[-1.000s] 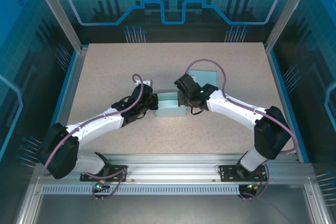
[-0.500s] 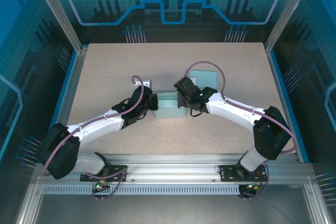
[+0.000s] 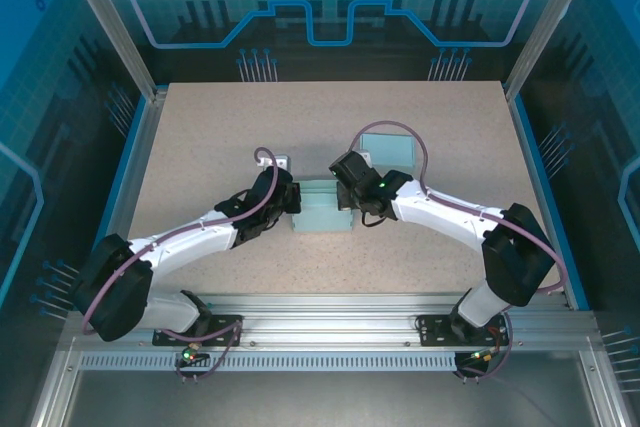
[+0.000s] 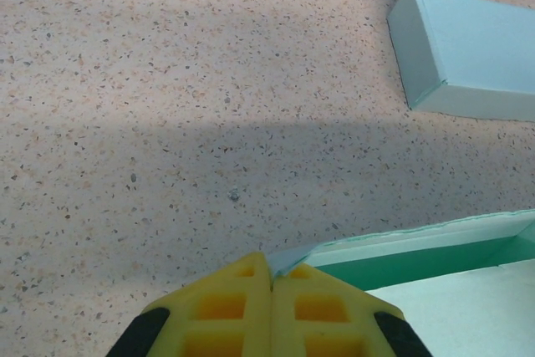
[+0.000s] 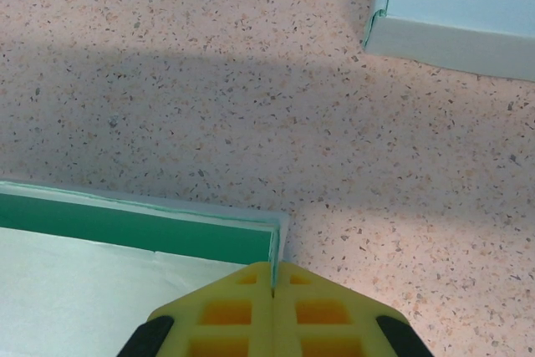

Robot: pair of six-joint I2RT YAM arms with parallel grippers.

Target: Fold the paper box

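Note:
A pale teal paper box lies open-topped at the middle of the table, between my two arms. My left gripper is shut on the box's left wall; in the left wrist view its yellow fingertips pinch a thin corner of the box wall. My right gripper is shut on the box's right wall; in the right wrist view its gripper clamps the wall's edge beside the dark green inner side.
A second, closed teal box lies behind the right arm, seen as the closed box in the left wrist view and the closed box in the right wrist view. A small white mount sits on the left wrist. Speckled tabletop surrounds them.
Both grippers and the box between them have shifted slightly left and toward the front. The left gripper has finished closing on the wall.

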